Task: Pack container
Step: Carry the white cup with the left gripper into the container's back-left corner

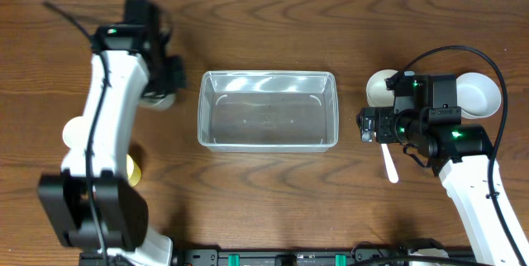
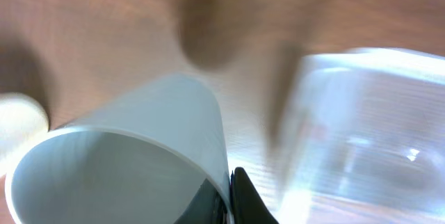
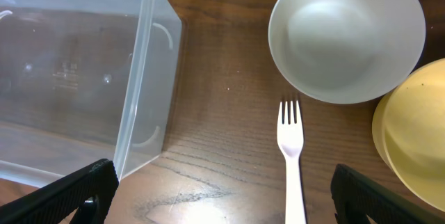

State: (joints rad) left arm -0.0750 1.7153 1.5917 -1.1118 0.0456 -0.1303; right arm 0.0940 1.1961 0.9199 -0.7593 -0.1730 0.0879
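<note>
The clear plastic container [image 1: 267,109] stands empty in the middle of the table. It shows blurred in the left wrist view [image 2: 361,133] and at the left of the right wrist view [image 3: 76,64]. My left gripper [image 1: 165,86], left of the container, is shut on the rim of a pale white cup [image 2: 139,147]; one finger is inside the cup and one outside [image 2: 226,200]. My right gripper [image 1: 368,124] is open and empty [image 3: 222,203], right of the container. A white plastic fork [image 3: 292,161] lies on the table between its fingers.
A white bowl [image 3: 346,36] sits just beyond the fork and also shows overhead [image 1: 380,88]. A yellow bowl [image 3: 414,133] sits to its right. A pale bowl [image 1: 74,132] and a yellow cup [image 1: 132,167] lie under the left arm.
</note>
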